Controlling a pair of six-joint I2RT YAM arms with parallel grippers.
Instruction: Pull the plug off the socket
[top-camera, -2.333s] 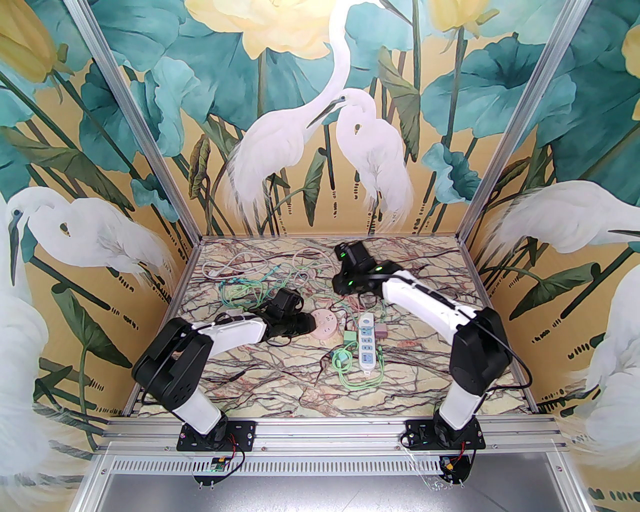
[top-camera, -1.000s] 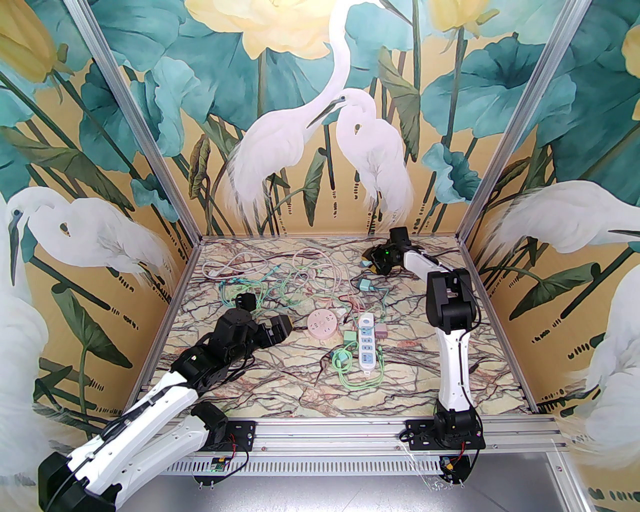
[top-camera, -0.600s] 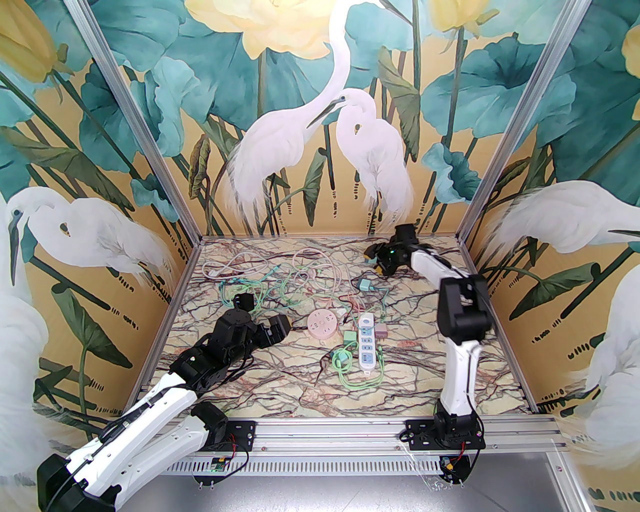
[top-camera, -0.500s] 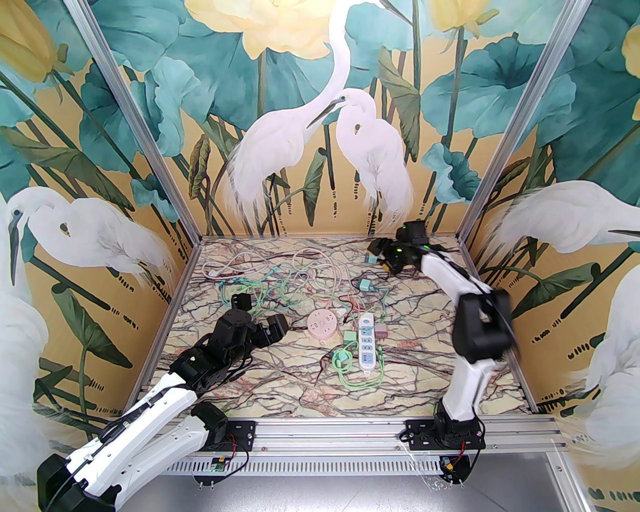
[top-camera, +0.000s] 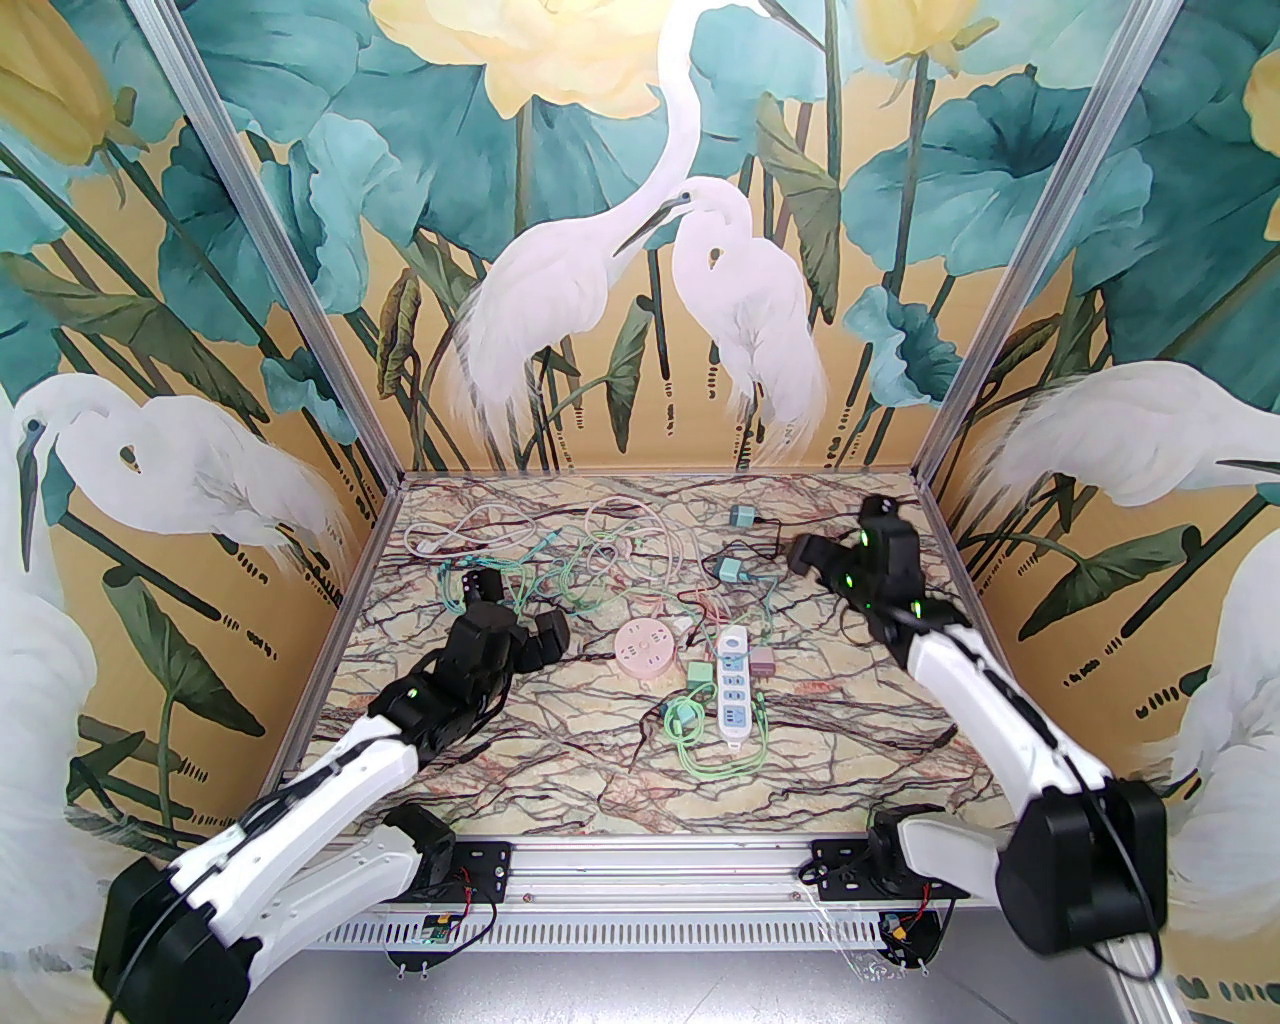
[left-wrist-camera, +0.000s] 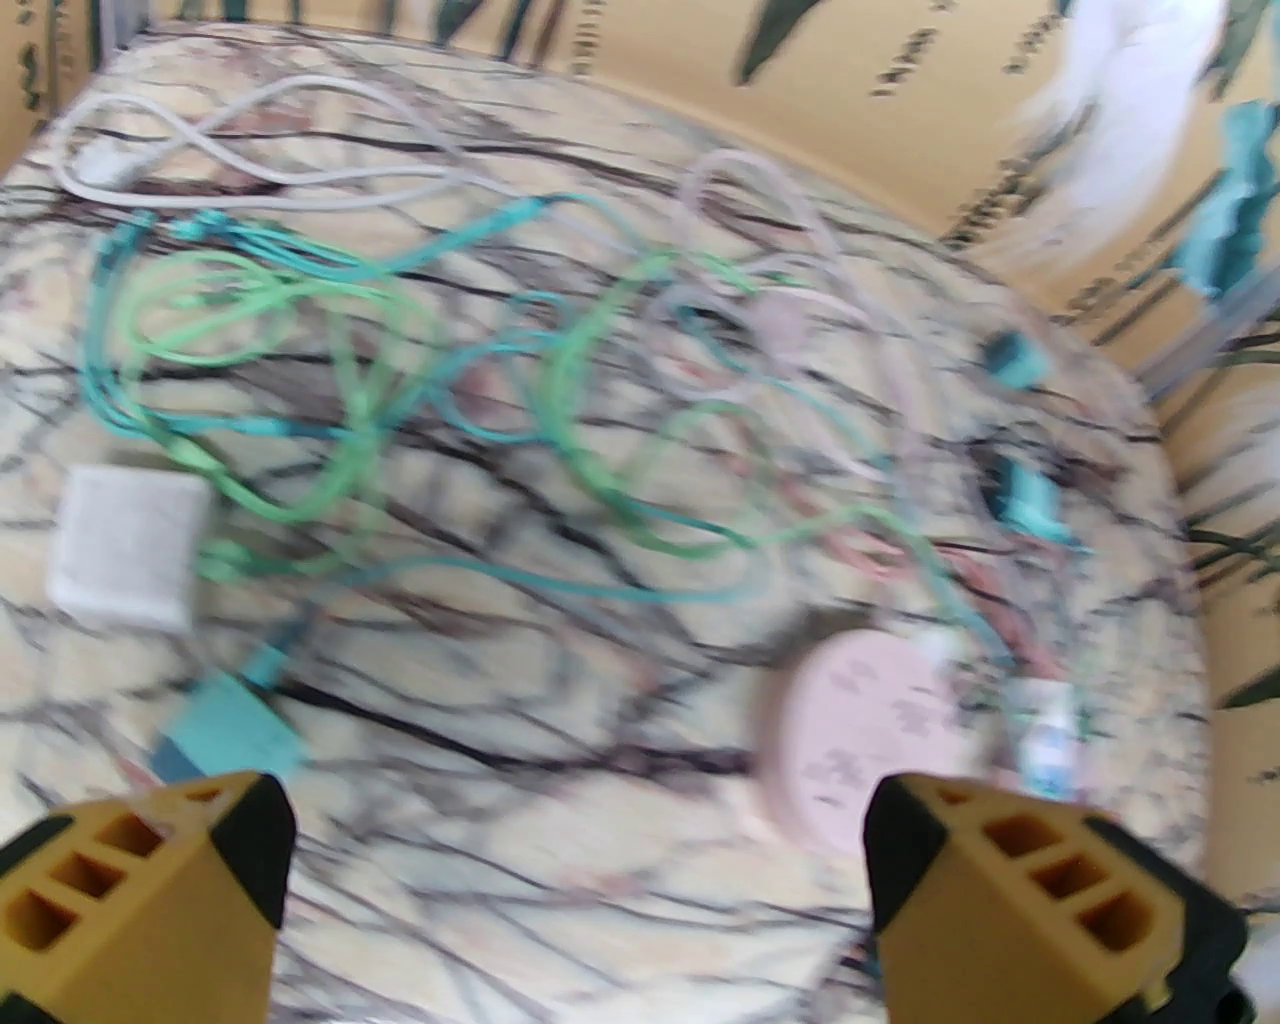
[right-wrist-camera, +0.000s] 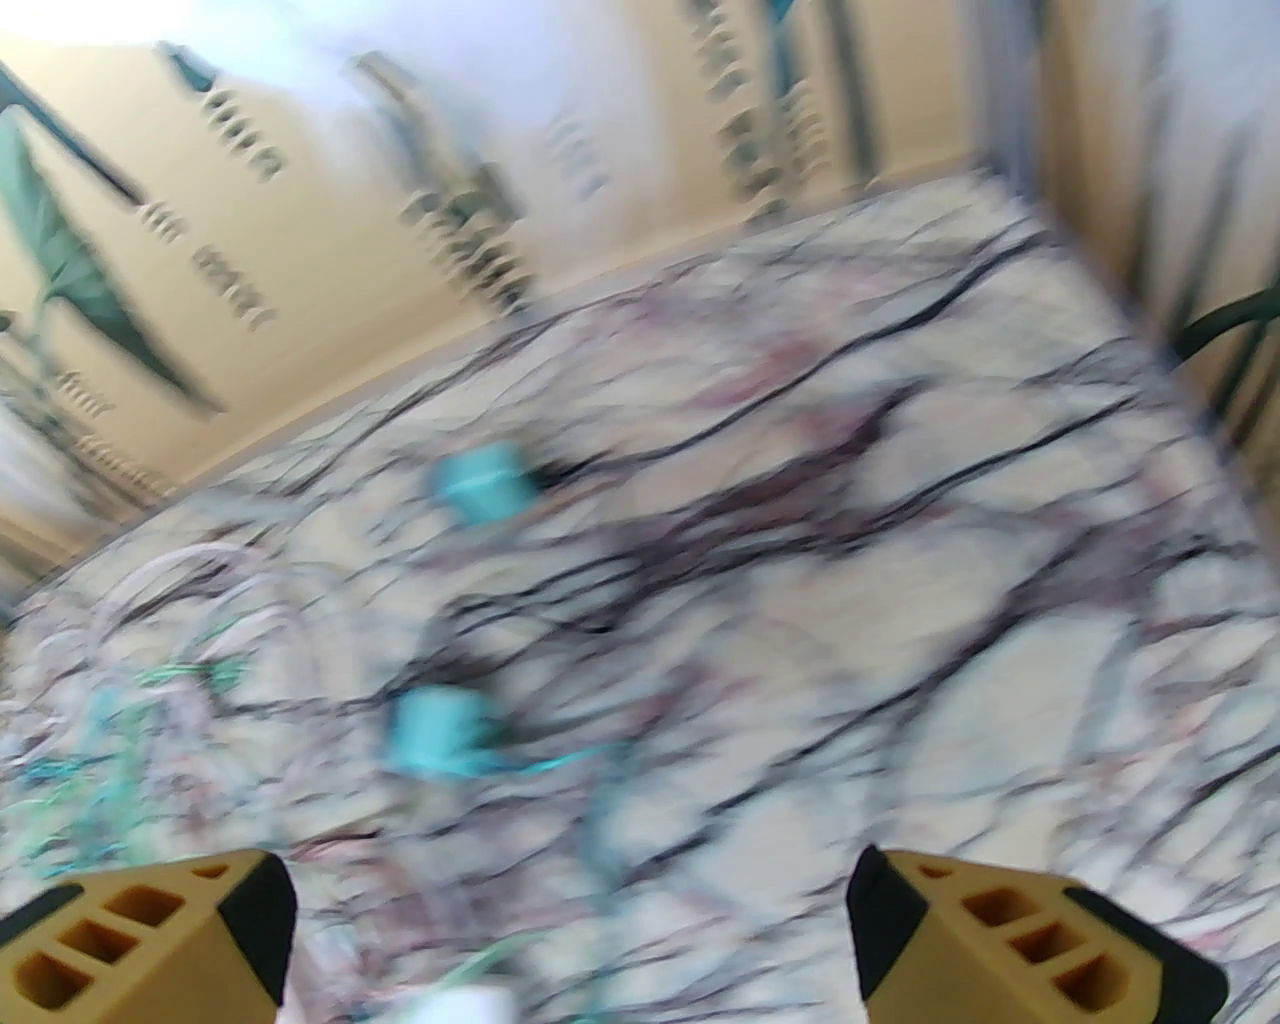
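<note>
Mostly tangled cables (top-camera: 572, 588) behind pink socket (top-camera: 644, 648)

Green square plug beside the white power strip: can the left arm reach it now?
Probably, going over: the left end effector is open, but the round pink socket lies between it and the green plug.

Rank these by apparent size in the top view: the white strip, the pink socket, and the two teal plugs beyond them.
1. white strip, the longest
2. pink socket, shorter but wider
3. far teal plug and near teal plug: both small and alike, so I leave them unranked.
</note>
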